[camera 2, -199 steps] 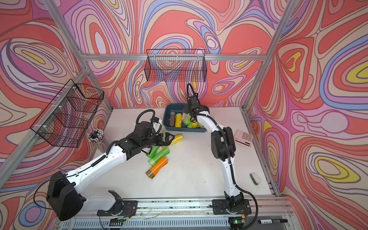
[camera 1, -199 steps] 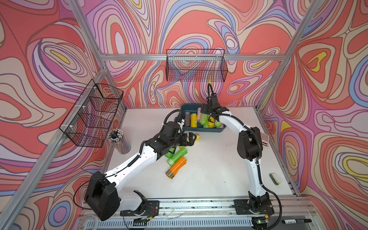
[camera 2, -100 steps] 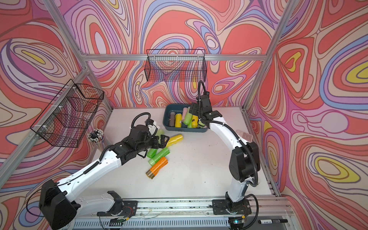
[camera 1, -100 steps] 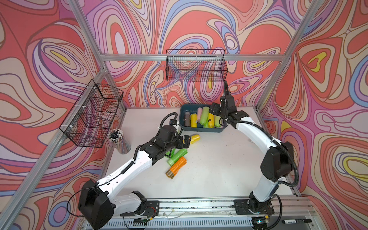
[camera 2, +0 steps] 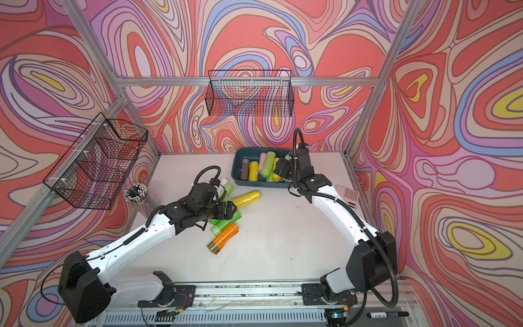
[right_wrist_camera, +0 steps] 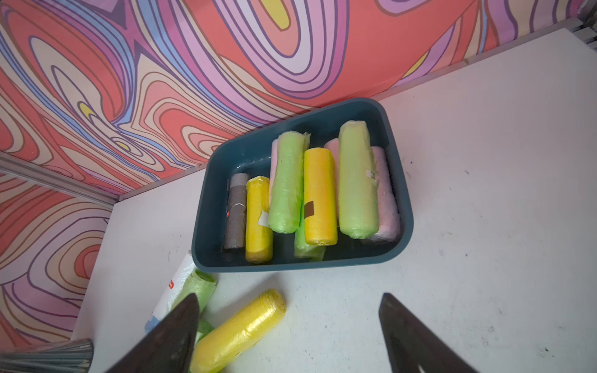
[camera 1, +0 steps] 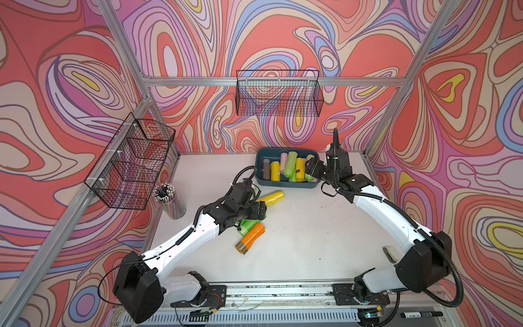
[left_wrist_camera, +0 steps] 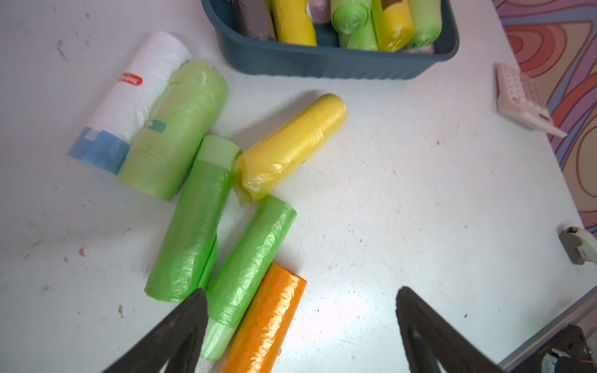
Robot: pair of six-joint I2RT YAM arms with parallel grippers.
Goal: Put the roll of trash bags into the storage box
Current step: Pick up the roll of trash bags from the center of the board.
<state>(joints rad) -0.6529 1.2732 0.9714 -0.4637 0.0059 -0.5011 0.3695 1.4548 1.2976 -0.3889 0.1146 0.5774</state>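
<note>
Though outside right wrist view, orange roll [left_wrist_camera: 265, 319] left-wrist-visible.

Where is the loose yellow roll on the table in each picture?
Top view: the yellow roll lies on the table just before the storage box.
Top view: the same spot, before the box.
Left wrist: between the green rolls and the box.
Right wrist: on the table, near the box's long wall.
Shared landmark: the storage box.

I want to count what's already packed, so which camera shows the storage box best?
The right wrist view: the whole storage box and its rolls show unobstructed. In both top views the right end effector covers one end. The left wrist view shows only its near wall and roll ends, cropped.
</note>
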